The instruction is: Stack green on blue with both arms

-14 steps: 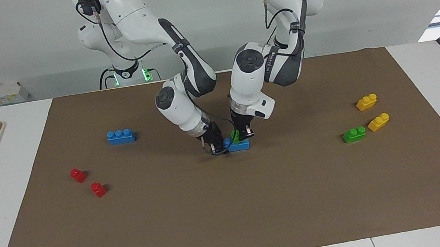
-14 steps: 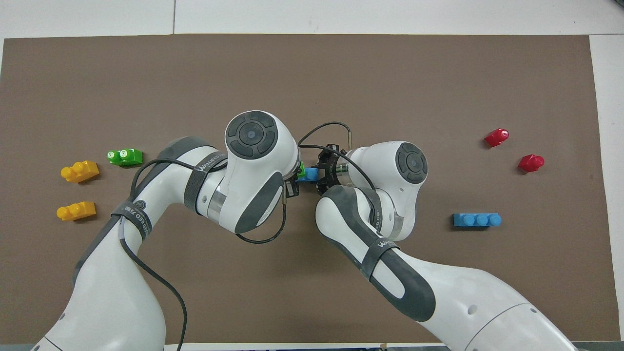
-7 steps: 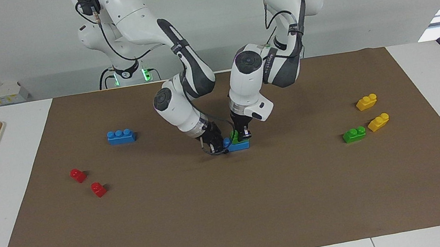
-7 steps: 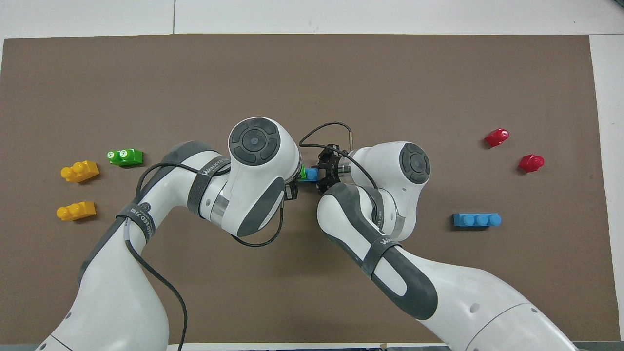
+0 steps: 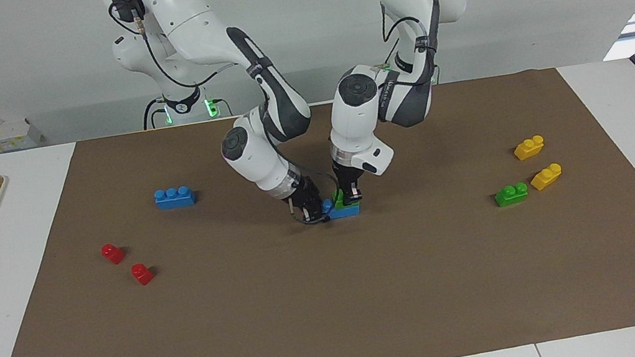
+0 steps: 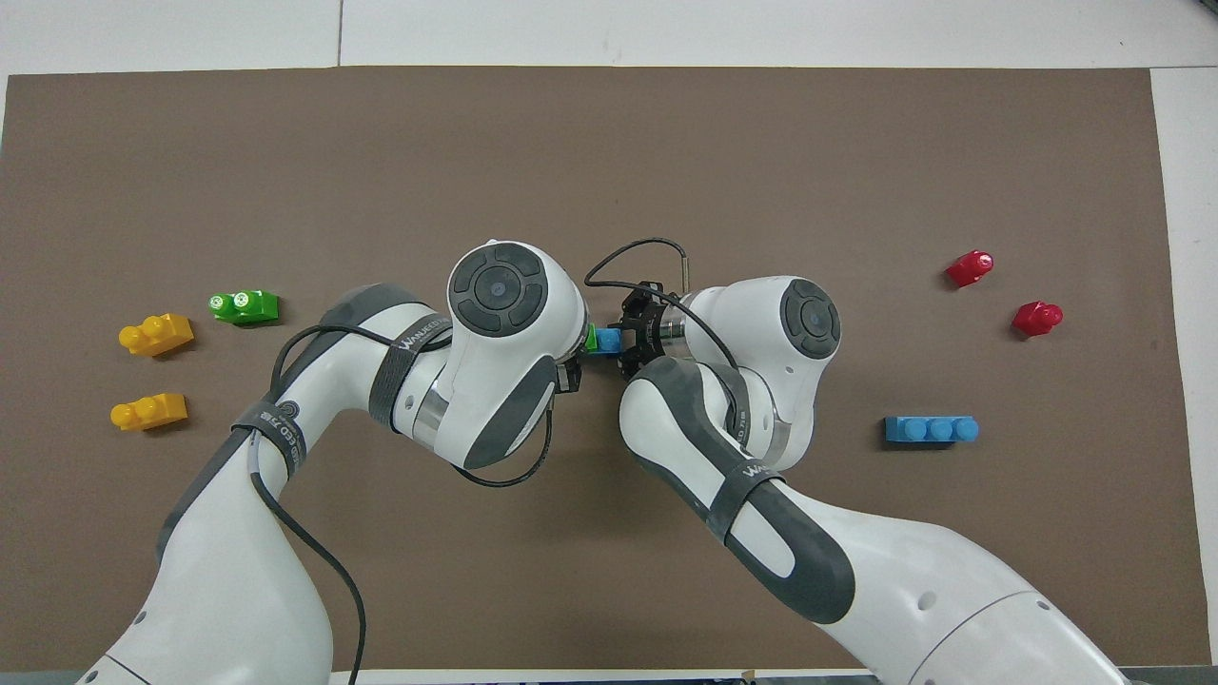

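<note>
Both grippers, left (image 5: 351, 198) and right (image 5: 311, 212), meet low at the blue brick (image 5: 345, 211).

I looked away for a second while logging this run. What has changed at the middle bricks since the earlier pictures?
The left tool has pressed the green brick down from a tilt until it sits on the blue brick, and its wrist has sunk slightly. The right tool stays at the blue brick's end toward the right arm. The spare blue brick, spare green brick, red and yellow bricks have not moved.
</note>
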`<state>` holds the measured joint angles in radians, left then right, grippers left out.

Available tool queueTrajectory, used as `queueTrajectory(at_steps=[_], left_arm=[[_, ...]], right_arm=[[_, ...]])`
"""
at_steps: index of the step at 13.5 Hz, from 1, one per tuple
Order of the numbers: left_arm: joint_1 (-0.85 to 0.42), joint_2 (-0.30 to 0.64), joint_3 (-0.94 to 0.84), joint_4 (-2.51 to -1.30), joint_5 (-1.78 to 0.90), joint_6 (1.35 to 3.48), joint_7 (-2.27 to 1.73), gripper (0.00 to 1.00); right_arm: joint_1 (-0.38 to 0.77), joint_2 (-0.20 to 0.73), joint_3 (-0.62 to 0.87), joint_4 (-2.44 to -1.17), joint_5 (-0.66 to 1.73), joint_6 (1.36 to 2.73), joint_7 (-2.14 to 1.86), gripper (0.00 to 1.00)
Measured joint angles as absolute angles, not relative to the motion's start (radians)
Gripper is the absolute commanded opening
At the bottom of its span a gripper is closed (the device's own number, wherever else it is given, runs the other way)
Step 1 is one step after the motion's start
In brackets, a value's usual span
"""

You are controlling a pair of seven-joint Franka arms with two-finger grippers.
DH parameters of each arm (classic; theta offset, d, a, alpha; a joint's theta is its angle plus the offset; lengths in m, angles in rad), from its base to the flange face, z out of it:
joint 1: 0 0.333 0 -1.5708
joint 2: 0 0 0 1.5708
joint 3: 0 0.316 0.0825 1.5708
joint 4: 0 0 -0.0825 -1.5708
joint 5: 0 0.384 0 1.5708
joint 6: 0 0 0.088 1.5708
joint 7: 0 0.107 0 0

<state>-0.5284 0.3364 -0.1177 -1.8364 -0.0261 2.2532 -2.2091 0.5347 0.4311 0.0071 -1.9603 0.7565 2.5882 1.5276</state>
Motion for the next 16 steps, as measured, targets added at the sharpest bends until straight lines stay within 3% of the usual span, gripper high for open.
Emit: queueTrajectory(at_steps=[1, 6, 10, 11, 12, 13, 16], left_arm=[[-0.528, 0.337, -0.118, -1.838, -0.026, 2.256, -2.191, 1.00], [-0.531, 0.359, -0.118, -1.868, -0.026, 2.254, -2.145, 1.00], [-0.527, 0.324, -0.105, -1.837, -0.026, 2.179, -2.114, 1.00], [-0.514, 0.300, -0.100, -1.831, -0.026, 2.155, -2.110, 1.00], [-0.492, 0.270, -0.097, -1.827, -0.026, 2.122, -2.093, 1.00], [-0.470, 0.241, -0.096, -1.826, -0.026, 2.091, -2.067, 1.00], [-0.419, 0.166, -0.094, -1.826, -0.026, 1.988, -1.966, 1.00]], right_arm=[[0.535, 0.431, 0.007, -1.960, 0.757, 2.588, 1.528, 0.00], [0.533, 0.431, 0.007, -1.962, 0.766, 2.588, 1.528, 0.00], [0.531, 0.430, 0.007, -1.962, 0.766, 2.588, 1.528, 0.00], [0.529, 0.430, 0.007, -1.963, 0.766, 2.588, 1.528, 0.28], [0.528, 0.429, 0.007, -1.963, 0.766, 2.588, 1.528, 0.64], [0.527, 0.429, 0.007, -1.963, 0.770, 2.588, 1.528, 0.80], [0.512, 0.434, -0.002, -1.965, 0.806, 2.588, 1.527, 0.94]])
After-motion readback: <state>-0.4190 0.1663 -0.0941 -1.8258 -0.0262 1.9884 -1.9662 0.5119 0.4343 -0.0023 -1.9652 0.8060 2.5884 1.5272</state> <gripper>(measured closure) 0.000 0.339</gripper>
